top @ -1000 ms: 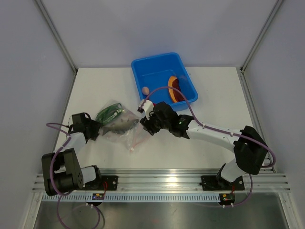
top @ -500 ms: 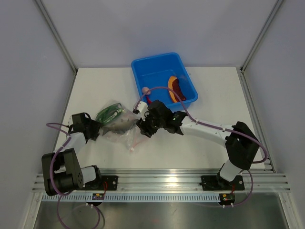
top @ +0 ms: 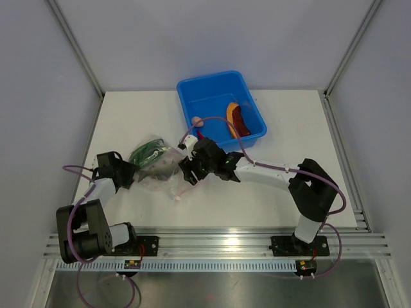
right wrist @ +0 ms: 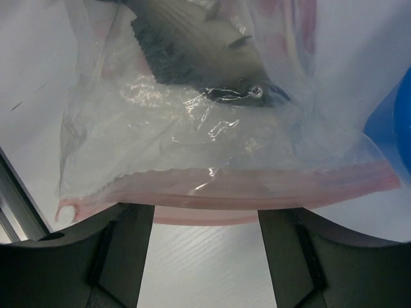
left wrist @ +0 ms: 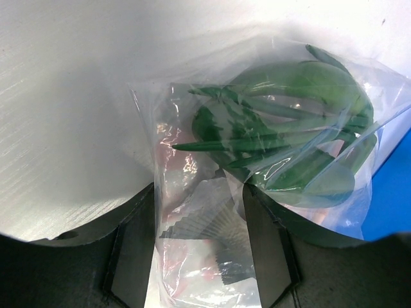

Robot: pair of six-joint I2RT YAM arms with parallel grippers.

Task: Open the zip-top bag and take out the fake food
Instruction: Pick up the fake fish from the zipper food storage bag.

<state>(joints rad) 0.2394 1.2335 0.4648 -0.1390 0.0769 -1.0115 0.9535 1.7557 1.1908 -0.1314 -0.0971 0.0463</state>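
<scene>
Before the spread right gripper [right wrist: 205, 224], its camera shows the zip-top bag [right wrist: 192, 147] strip; left camera shows green fake food [left wrist: 289, 122], left gripper [left wrist: 199, 199] open around bag; blue tub [top: 205, 96] behind.

Bright, even light fell from above, and only soft shadows lay on the white table [top: 276, 192]. Glare flecked the clear crinkly plastic zip-top bag [right wrist: 218, 147]. Both wrist views blurred along their near edges.
</scene>
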